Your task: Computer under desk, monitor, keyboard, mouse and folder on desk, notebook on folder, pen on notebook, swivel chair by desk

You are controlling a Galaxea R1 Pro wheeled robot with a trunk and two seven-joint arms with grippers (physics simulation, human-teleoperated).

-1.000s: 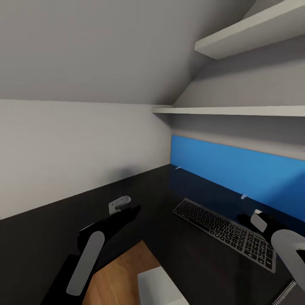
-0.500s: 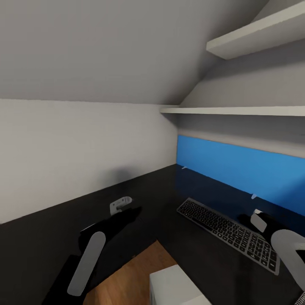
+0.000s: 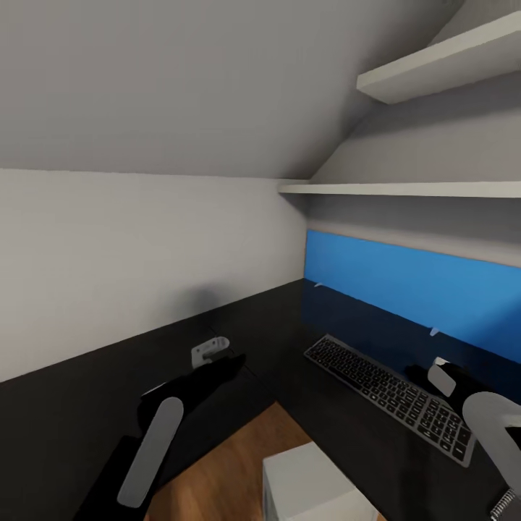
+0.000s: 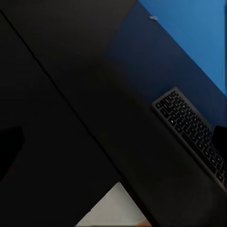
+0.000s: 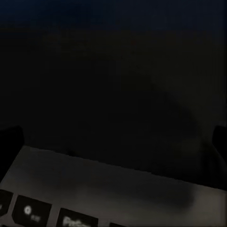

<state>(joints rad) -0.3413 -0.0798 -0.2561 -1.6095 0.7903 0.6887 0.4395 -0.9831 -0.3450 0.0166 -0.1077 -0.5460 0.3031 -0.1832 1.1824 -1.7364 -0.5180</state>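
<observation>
The desk (image 3: 87, 391) has a glossy black L-shaped top and a blue back panel (image 3: 420, 289). On it lies the keyboard (image 3: 391, 396), slanted along the right wing, also seen from the left wrist (image 4: 191, 135). The pale computer (image 3: 311, 485) stands on the wood floor in the desk's inner corner. My left gripper (image 3: 213, 352) hovers over the left wing, open and empty, its fingertips (image 4: 9, 146) far apart. My right gripper (image 3: 436, 376) hangs just above the keyboard's far right end (image 5: 94, 189), open, holding nothing.
Two white wall shelves (image 3: 405, 189) run above the blue panel under a sloping ceiling. A spiral binding (image 3: 506, 503) peeks in at the bottom right corner. Wood floor (image 3: 224, 470) shows between the desk wings.
The whole picture has slid right, so the camera has turned a little left; more of the computer and floor shows. Both arms keep their pose in the view.
</observation>
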